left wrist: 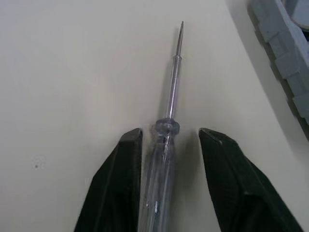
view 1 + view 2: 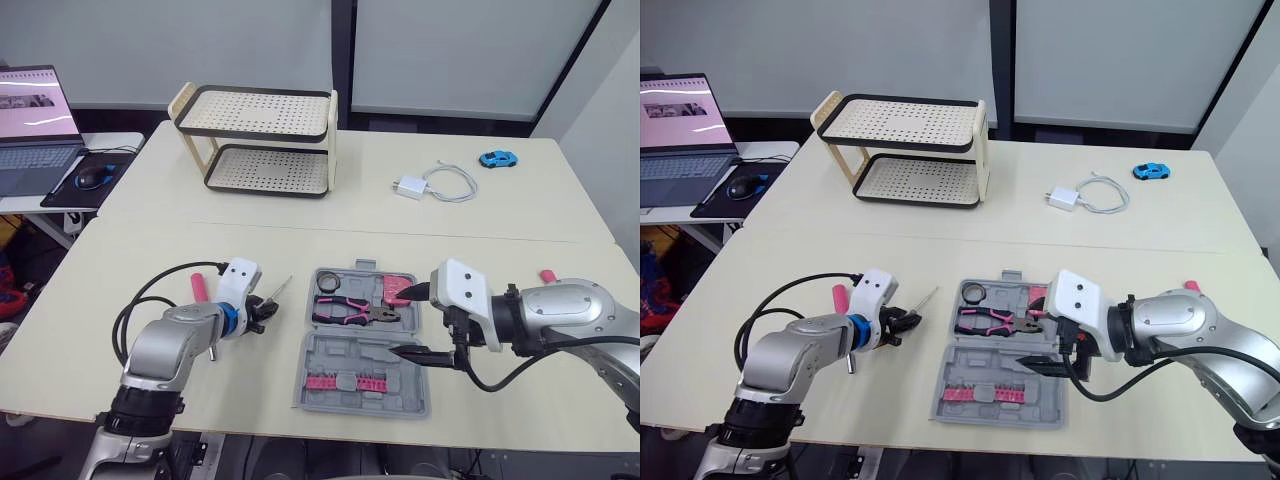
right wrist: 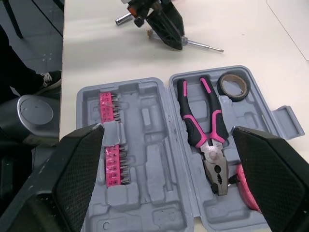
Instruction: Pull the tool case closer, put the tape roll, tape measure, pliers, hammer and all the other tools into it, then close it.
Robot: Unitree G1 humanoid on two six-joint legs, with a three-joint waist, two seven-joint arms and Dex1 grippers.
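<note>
You had tool case (image 2: pixel 330 385) open w/ pliers (image 2: pixel 352 310) + tape roll (image 2: pixel 328 283) in. Left tool (image 1: pixel 170 137) released, straddling screwdriver (image 1: pixel 173 82) on table (image 2: pixel 180 250); right tool (image 2: pixel 400 322) released over case. Other tools + closing left.

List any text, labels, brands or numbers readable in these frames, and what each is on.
No text can be read anywhere.
On the laptop screen: content shows, too small to read.
On the tool case: no lettering visible on the grey trays.
On the screwdriver: clear handle, no legible marking.
</note>
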